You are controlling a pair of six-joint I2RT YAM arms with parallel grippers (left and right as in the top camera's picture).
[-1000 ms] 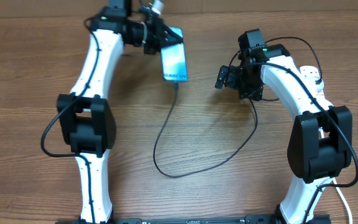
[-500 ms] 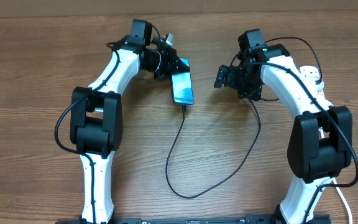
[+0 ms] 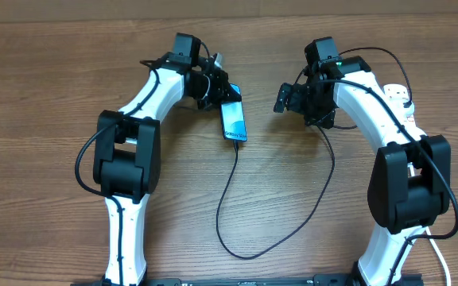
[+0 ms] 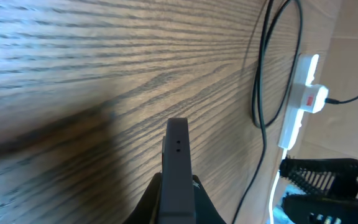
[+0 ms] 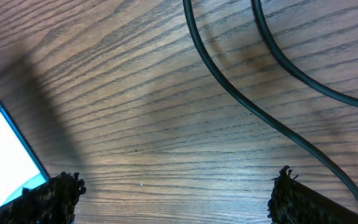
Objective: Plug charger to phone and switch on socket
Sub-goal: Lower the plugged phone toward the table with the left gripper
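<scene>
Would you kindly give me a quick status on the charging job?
Left hand shut on phone. Right hand open, empty. Charger meets phone's lower end. Socket beyond right arm, untouched.

- 1 phone [image 3: 234,121], cyan screen
- 1 black charger cable [image 3: 234,163]
- 1 white power strip [image 4: 302,102]
- 2 robot arms, 1 gripper each: left gripper [image 3: 223,94], right gripper [image 3: 283,99]
- 1 wooden table [image 3: 38,95]

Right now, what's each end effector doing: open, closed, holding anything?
Left end effector: closed on the phone.
Right end effector: open, holding nothing.
</scene>
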